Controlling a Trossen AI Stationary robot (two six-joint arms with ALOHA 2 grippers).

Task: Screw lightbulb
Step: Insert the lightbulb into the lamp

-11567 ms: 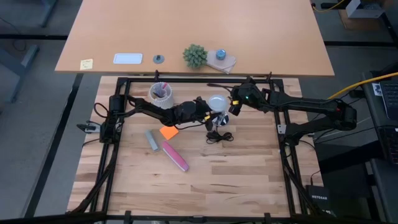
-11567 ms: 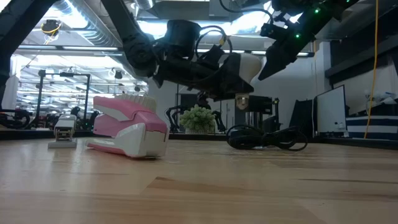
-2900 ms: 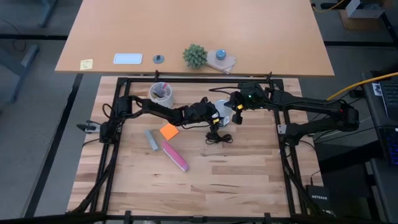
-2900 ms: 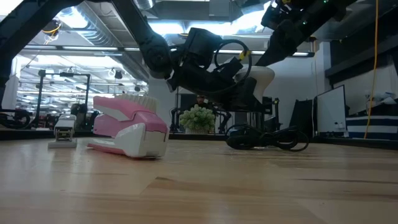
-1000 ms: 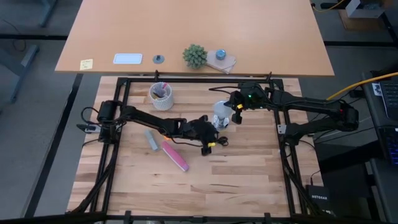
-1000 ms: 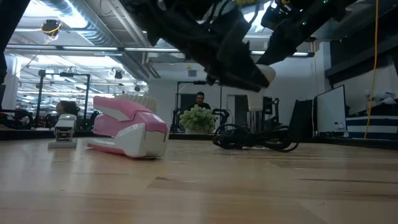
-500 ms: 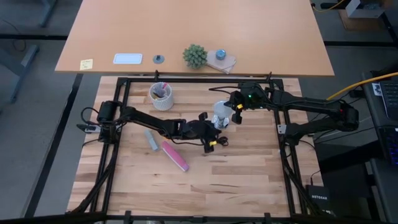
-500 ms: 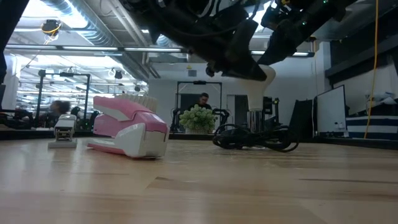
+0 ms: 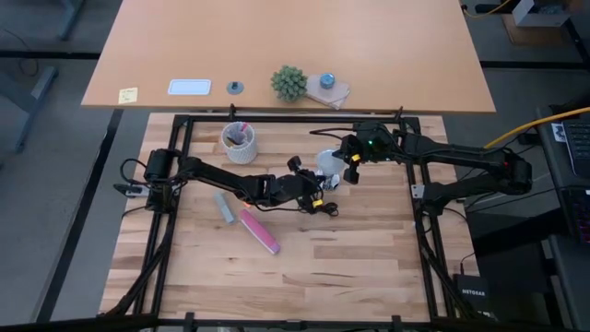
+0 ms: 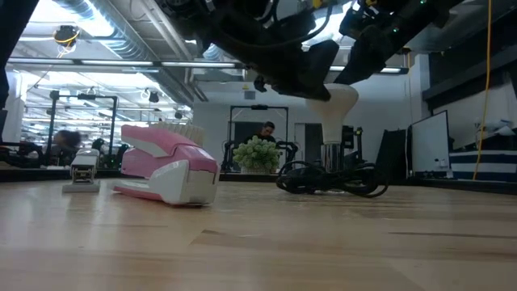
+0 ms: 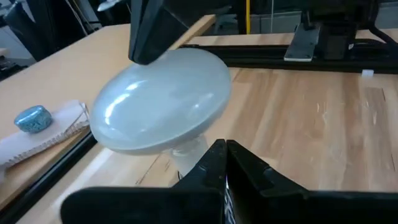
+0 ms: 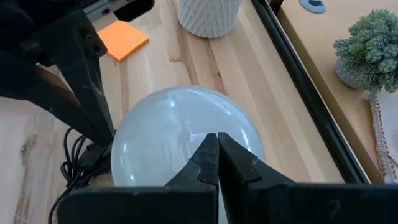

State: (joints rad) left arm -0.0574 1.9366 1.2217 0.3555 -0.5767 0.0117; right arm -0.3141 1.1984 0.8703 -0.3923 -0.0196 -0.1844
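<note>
The lightbulb (image 9: 327, 167) sits a little up and right of the middle of the wooden work table (image 9: 369, 267), standing upright with its round white top up and its thin neck going down into the shiny metal socket (image 10: 333, 157). The left gripper (image 9: 318, 192) is at about 7 o'clock from the lightbulb, just beside its round white top, and its two dark fingers (image 11: 214, 163) are pressed together with nothing between them. The right gripper (image 9: 343, 164) is at about 3 o'clock from the lightbulb, right up against the round top; its fingers (image 12: 214, 163) are pressed together too — I cannot tell if they touch the glass. A black cord (image 10: 327, 178) lies in a messy pile on the wood just under the lightbulb. A white cup (image 9: 239, 141) with pens stands at about 10 o'clock, well apart, near the black frame rail (image 9: 295, 118) at the far edge. A grey bar (image 9: 224, 207) and a pink stapler (image 9: 259, 231) lie at about 8 o'clock from the lightbulb. The near half of the table, from 4 to 8 o'clock, is bare wood — lots of room there. Past the far rail, on the tan desk (image 9: 184, 37), stands a small green plant (image 9: 289, 83).
</note>
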